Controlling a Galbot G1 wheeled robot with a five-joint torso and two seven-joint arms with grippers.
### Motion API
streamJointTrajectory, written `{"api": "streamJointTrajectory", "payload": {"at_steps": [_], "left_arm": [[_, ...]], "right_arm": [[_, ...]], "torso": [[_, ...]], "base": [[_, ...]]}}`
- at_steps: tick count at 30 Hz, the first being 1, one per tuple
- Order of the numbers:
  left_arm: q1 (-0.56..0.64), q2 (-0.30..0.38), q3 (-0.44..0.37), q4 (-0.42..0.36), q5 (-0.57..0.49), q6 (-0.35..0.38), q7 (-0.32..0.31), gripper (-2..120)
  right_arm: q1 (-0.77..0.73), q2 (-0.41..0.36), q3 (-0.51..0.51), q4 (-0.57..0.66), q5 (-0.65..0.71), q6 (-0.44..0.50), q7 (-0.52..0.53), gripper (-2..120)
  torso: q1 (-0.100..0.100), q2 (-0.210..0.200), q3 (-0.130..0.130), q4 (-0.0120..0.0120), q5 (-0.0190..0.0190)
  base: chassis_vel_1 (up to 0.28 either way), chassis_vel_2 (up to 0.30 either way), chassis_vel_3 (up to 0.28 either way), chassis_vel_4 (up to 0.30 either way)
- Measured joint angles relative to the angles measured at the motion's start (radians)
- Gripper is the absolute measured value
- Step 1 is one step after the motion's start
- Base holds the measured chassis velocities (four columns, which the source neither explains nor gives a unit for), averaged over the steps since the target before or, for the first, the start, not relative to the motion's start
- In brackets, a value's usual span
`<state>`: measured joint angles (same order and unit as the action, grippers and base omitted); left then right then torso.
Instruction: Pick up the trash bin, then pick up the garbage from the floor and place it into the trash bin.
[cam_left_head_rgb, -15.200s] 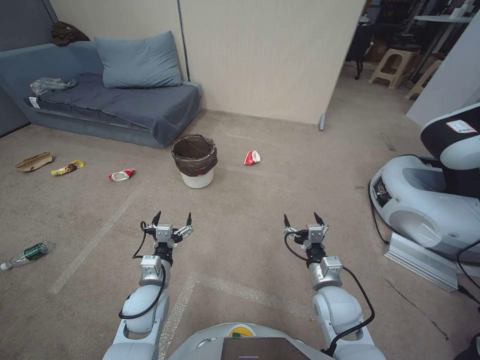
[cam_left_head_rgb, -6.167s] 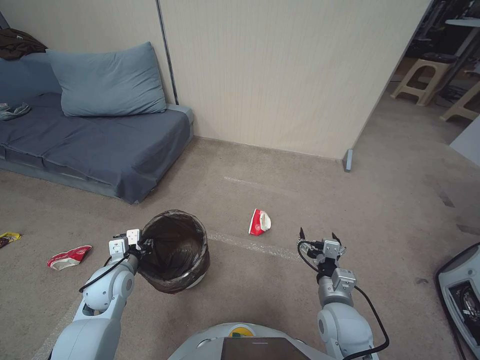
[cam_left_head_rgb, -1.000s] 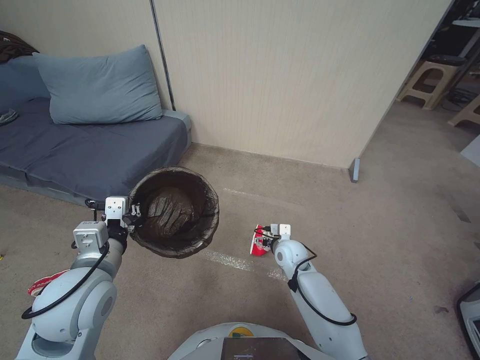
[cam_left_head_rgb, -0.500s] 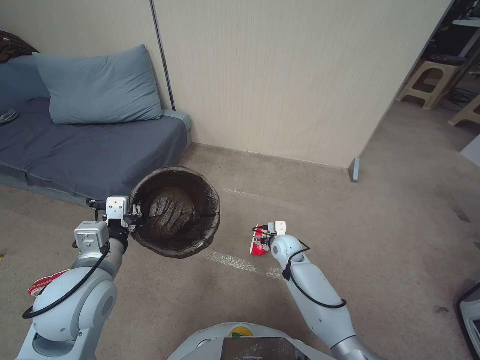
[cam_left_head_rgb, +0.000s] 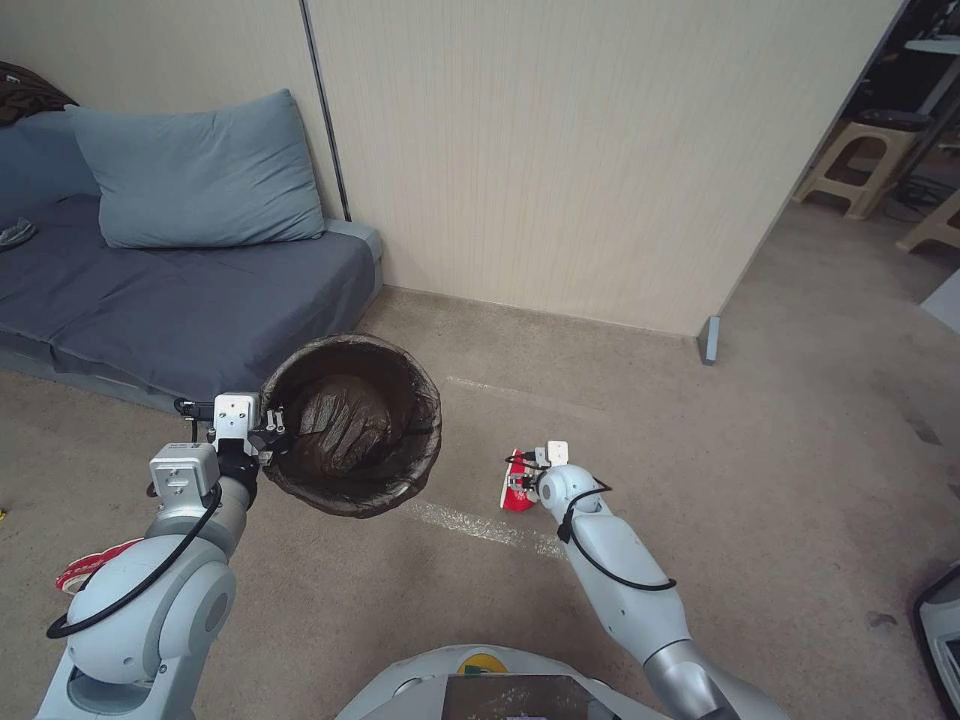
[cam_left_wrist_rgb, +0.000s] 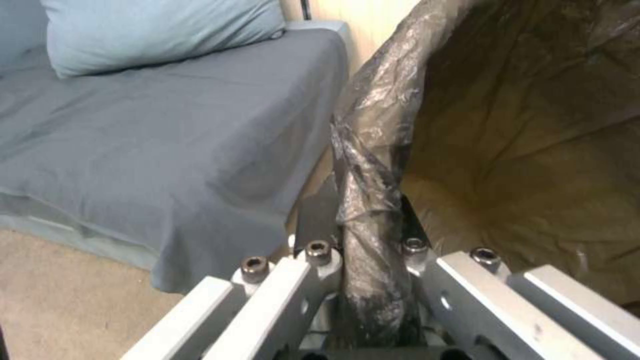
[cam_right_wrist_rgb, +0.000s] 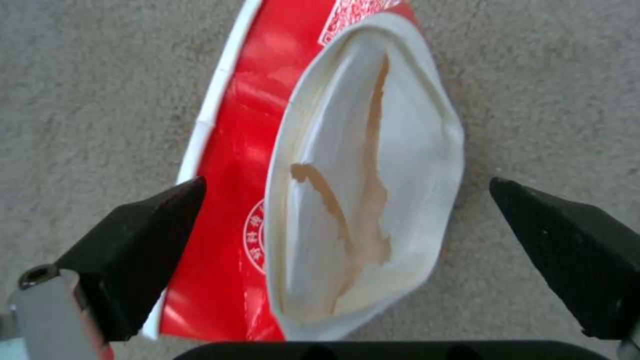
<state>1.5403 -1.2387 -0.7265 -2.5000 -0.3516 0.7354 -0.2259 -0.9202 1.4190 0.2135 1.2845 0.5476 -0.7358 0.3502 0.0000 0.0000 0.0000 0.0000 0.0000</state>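
My left gripper is shut on the rim of the trash bin, holding it tilted above the floor; its dark bag lining faces me, and the clamped rim runs between the fingers. A crushed red-and-white paper cup lies on the carpet to the right of the bin. My right gripper is lowered over this cup, open, one black fingertip at each side of it. A second red-and-white cup peeks out behind my left arm.
A grey-blue sofa with a pillow stands behind the bin. A beige panel wall runs across the back, ending at a foot. Plastic stools stand far right. Open carpet lies to the right.
My right arm has stretched further down over the red cup, bringing its open fingers around it. The left arm has risen, lifting the bin off the floor.
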Motion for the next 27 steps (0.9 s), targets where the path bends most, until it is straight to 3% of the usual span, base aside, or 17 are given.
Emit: {"api": "streamJointTrajectory", "payload": {"at_steps": [16,27], "left_arm": [[0.002,-0.006,0.000,0.000,0.011,0.000,0.006,0],[-0.003,-0.007,0.000,0.012,0.018,0.000,0.008,0]], "right_arm": [[0.107,0.095,0.051,-0.294,-0.140,0.074,-0.087,100],[0.083,0.091,0.062,-0.280,-0.140,0.081,-0.078,75]], "torso": [[0.000,0.000,0.000,0.0000,-0.0002],[0.000,0.000,0.000,-0.0001,0.0000]], "base": [[0.000,0.000,0.000,0.000],[0.000,0.000,0.000,0.000]]}}
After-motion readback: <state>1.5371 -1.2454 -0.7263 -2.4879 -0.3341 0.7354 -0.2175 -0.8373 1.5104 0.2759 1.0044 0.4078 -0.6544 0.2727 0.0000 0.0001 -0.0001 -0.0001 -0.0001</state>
